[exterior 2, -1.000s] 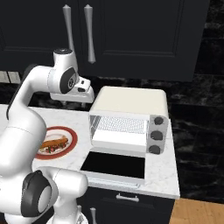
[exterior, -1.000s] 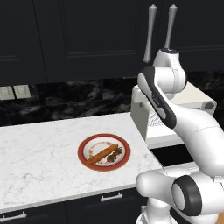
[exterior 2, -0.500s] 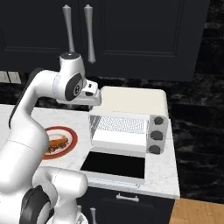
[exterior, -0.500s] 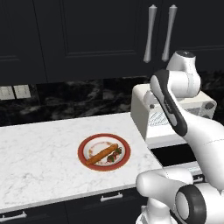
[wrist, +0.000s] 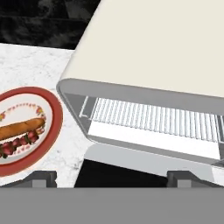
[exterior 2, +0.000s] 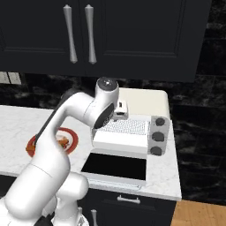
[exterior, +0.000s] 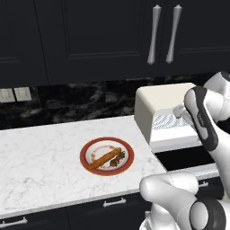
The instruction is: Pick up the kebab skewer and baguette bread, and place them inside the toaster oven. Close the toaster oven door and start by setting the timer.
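The kebab skewer point(exterior: 118, 159) and the orange-brown baguette bread point(exterior: 104, 158) lie side by side on a red-rimmed plate point(exterior: 85, 150). In the hand view the baguette bread point(wrist: 22, 127) sits above the skewer point(wrist: 16, 144) at the left edge. The cream toaster oven point(exterior 2: 143, 103) stands to the right of the plate. Its wire rack point(wrist: 153, 119) is bare and its door point(exterior 2: 115, 165) lies folded down flat. My gripper point(wrist: 113, 178) hangs open above the door, in front of the oven's mouth. It holds nothing. My arm hides part of the plate point(exterior 2: 70, 134) in the right base view.
Three grey knobs point(exterior 2: 156, 136) run down the oven's right front. Dark wall cabinets with long handles point(exterior: 155, 33) hang above. The marble counter point(exterior: 40, 157) stretches left of the plate, with wall sockets point(exterior: 13, 94) behind. The counter ends just right of the oven.
My arm has swung right, from beside the plate to the front of the oven opening. The gripper stayed open. The food and the door have not moved.
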You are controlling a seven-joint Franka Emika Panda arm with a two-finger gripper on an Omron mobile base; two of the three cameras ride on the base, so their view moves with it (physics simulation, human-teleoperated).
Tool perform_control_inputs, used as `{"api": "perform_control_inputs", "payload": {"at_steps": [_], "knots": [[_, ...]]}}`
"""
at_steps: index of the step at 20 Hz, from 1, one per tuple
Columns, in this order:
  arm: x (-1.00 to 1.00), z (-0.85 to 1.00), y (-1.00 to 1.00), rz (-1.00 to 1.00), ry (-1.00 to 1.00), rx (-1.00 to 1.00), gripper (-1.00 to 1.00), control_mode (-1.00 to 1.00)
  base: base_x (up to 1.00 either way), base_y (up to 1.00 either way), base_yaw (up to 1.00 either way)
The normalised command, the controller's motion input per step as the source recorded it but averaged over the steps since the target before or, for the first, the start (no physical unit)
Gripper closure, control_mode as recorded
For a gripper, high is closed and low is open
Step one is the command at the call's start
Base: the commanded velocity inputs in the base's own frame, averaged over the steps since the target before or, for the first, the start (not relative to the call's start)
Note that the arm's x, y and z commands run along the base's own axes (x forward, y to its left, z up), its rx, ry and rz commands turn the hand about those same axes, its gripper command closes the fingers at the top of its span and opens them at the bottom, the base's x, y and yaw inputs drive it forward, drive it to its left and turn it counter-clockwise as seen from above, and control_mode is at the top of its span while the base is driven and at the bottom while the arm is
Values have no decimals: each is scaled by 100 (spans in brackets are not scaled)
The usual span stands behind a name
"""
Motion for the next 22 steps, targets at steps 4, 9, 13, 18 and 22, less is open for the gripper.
{"api": "perform_control_inputs", "payload": {"at_steps": [4, 9, 13, 18, 22], "knots": [[33, -36, -54, 5, -16, 4, -100, -100, 0, 0, 0], [37, -44, -29, 1, -18, 1, -100, -100, 0, 0, 0], [36, -42, -16, 0, -16, 0, -100, -100, 0, 0, 0], [33, -28, -11, 0, -12, 0, -100, -100, 0, 0, 0], [18, -6, -3, -3, -3, 0, -100, -100, 0, 0, 0]]}}
